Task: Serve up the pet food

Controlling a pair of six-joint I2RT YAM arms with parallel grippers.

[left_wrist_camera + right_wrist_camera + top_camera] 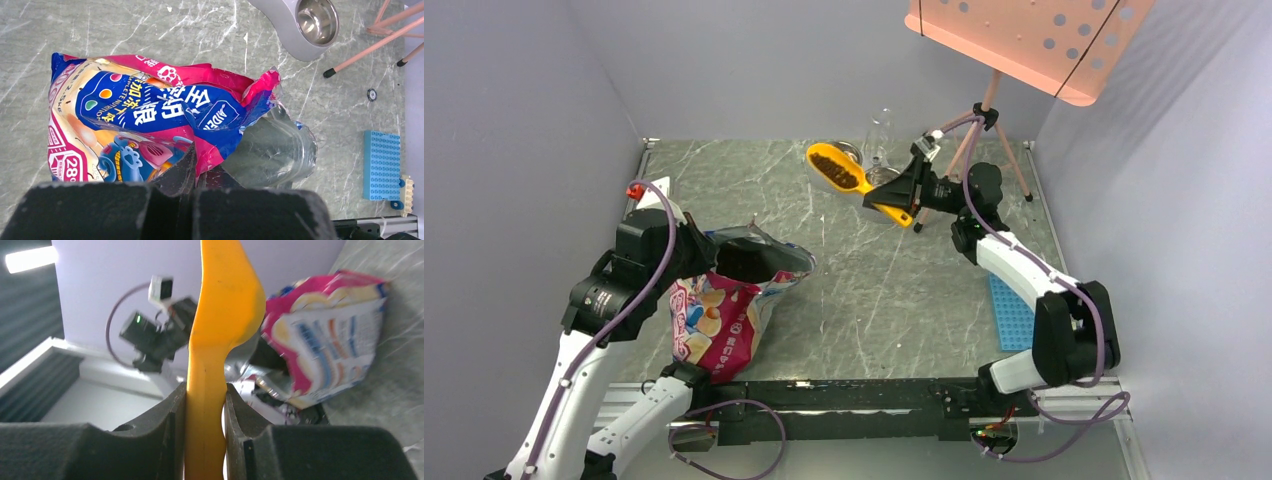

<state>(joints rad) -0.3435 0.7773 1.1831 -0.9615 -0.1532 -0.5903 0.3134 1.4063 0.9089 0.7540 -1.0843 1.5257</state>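
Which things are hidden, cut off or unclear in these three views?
Right wrist view: the dark-brown kibble pellets are hidden by the yellow plastic scoop itself.
Top view: the round steel bowl is mostly covered by the scoop.
Left wrist view: contents of the colourful printed bag are hidden by its crumpled mouth and the left end effector.

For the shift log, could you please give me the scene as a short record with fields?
left gripper: shut on the open edge of the bag
right gripper: shut on the handle of the yellow scoop
pet food: fills the scoop's head
scoop position: raised, close to the bowl
bowl contents: none visible
bag state: on the table, mouth open
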